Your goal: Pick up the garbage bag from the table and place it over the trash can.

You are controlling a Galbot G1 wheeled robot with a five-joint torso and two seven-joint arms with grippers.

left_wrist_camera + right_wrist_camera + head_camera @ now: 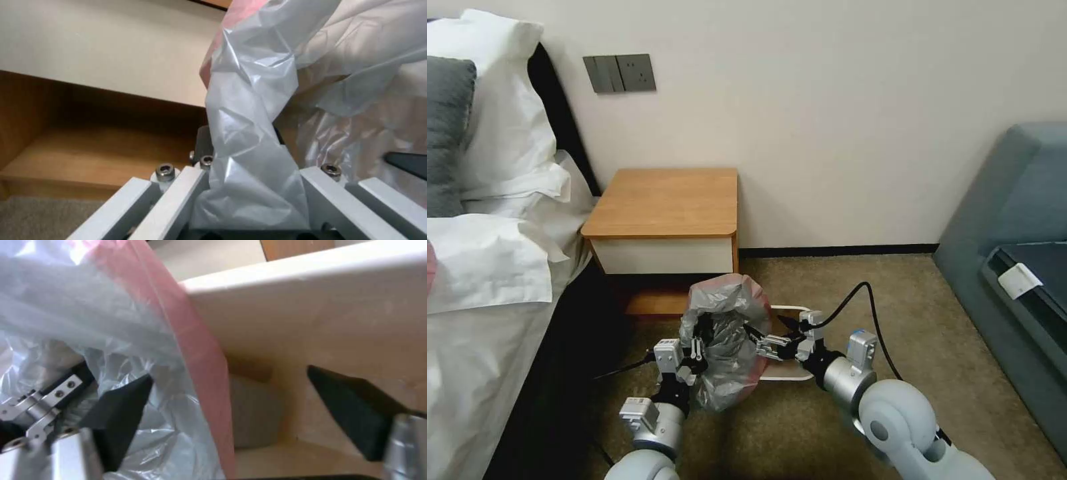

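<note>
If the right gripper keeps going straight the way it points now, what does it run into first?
Most likely the garbage bag. The right gripper is open, with the bag's pink rim crossing the gap between its fingers and one finger already against the plastic. Beyond that lies the inside of the trash can. Depth is hard to judge.

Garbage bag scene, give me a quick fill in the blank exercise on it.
1. The left gripper is shut on the ____.
2. The garbage bag has a ____ rim edge.
3. The right gripper, beside the trash can, has its fingers ____.
4. The table top is made of ____.

Missing words: garbage bag; pinkish; open; wood
</note>
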